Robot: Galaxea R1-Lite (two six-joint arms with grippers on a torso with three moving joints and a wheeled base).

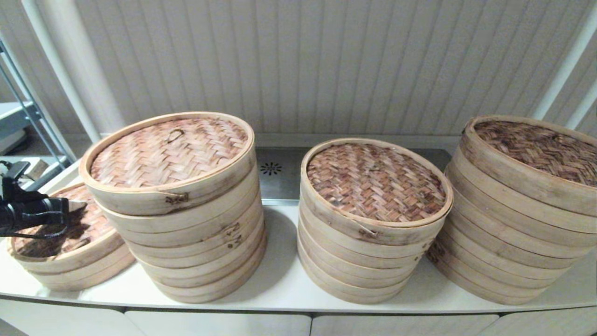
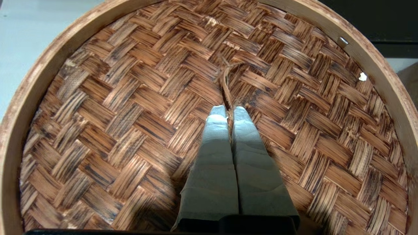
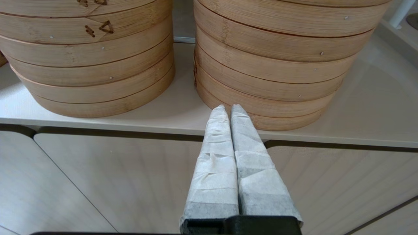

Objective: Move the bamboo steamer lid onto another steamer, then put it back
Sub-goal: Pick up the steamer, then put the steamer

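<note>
Head view | tall steamer stack (image 1: pixel 186 205) beside left gripper (image 1: pixel 77 205) | lid (image 2: pixel 130 114) pinched

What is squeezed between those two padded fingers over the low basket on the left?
In the left wrist view, the left gripper has its fingers shut on the thin bamboo loop handle that rises from the woven lid; nothing else lies between them.

I see no words or numbers to read, only small burnt marks (image 3: pixel 99 28) on one steamer's side (image 3: pixel 81 58).
</note>
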